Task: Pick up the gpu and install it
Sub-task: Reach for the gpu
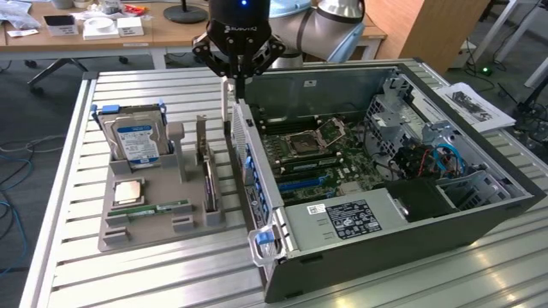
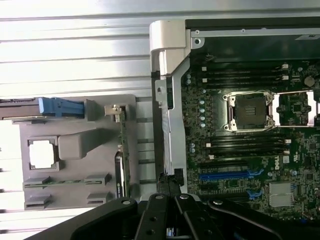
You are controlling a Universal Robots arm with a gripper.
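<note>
The gpu (image 1: 205, 170) stands on edge in a slot of the grey holder (image 1: 145, 226), a thin green card with a dark block on one face. In the wrist view the gpu (image 2: 122, 145) shows edge-on, beside the computer case's side wall. My gripper (image 1: 236, 80) hangs shut and holds nothing. It is above the gap between the holder and the open case (image 1: 411, 237), behind the card's far end and well above it. The black fingertips (image 2: 169, 184) meet over the case wall. Blue expansion slots (image 2: 227, 175) lie on the motherboard (image 1: 317, 160).
On the grey holder (image 2: 75, 145) a hard drive (image 1: 135, 138) with a blue label stands upright, a processor (image 1: 128, 190) lies flat, and a memory stick (image 1: 158, 208) stands on its long edge. All of this rests on a slatted aluminium table (image 1: 128, 269). Papers (image 1: 475, 106) lie at the exterior view's right.
</note>
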